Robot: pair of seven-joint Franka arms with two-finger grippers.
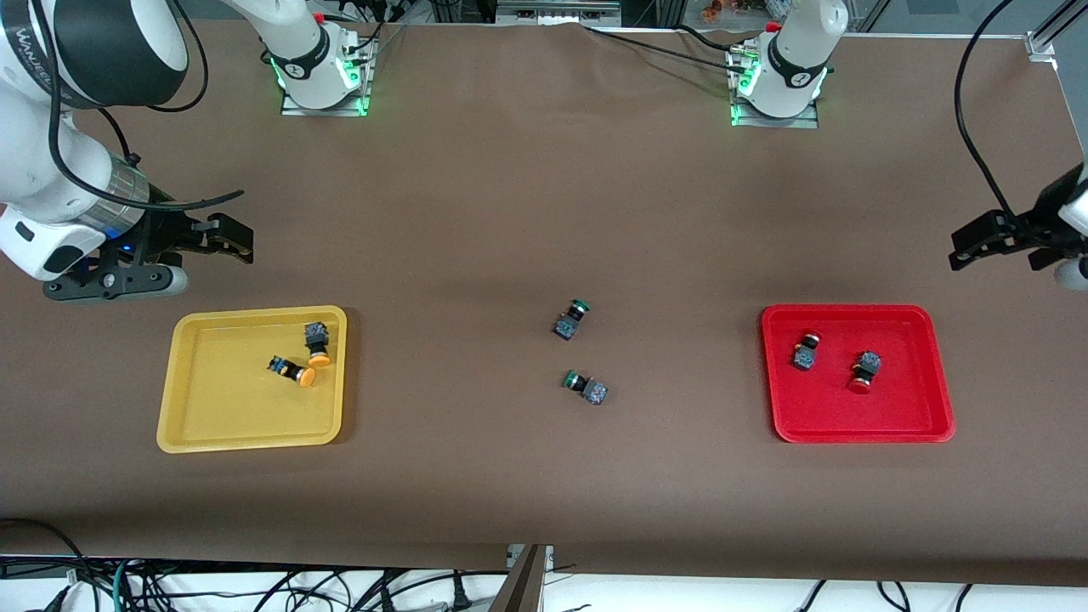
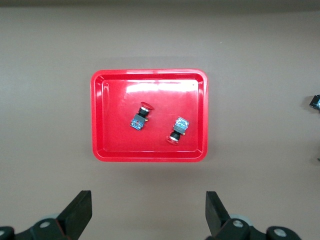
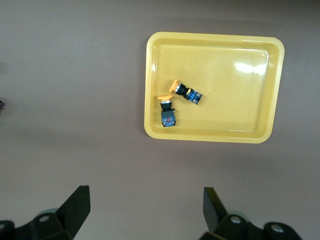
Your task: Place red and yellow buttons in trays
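The yellow tray [image 1: 221, 408] lies toward the right arm's end of the table and holds two yellow-capped buttons [image 1: 316, 342] [image 1: 291, 370]. The red tray [image 1: 850, 416] lies toward the left arm's end and holds two red-capped buttons [image 1: 806, 350] [image 1: 864, 371]. My right gripper [image 1: 234, 240] is open and empty, up over bare table beside the yellow tray [image 3: 235, 110]. My left gripper [image 1: 977, 242] is open and empty, up over bare table beside the red tray [image 2: 115, 145]. The wrist views show the yellow buttons [image 3: 185, 91] [image 3: 167, 112], the red buttons [image 2: 141, 116] [image 2: 177, 130], and both grippers [image 2: 149, 215] [image 3: 146, 212].
Two green-capped switches [image 1: 572, 320] [image 1: 586, 388] lie on the brown table between the trays. One shows at the edge of the left wrist view [image 2: 315, 102]. The arm bases stand along the table edge farthest from the front camera.
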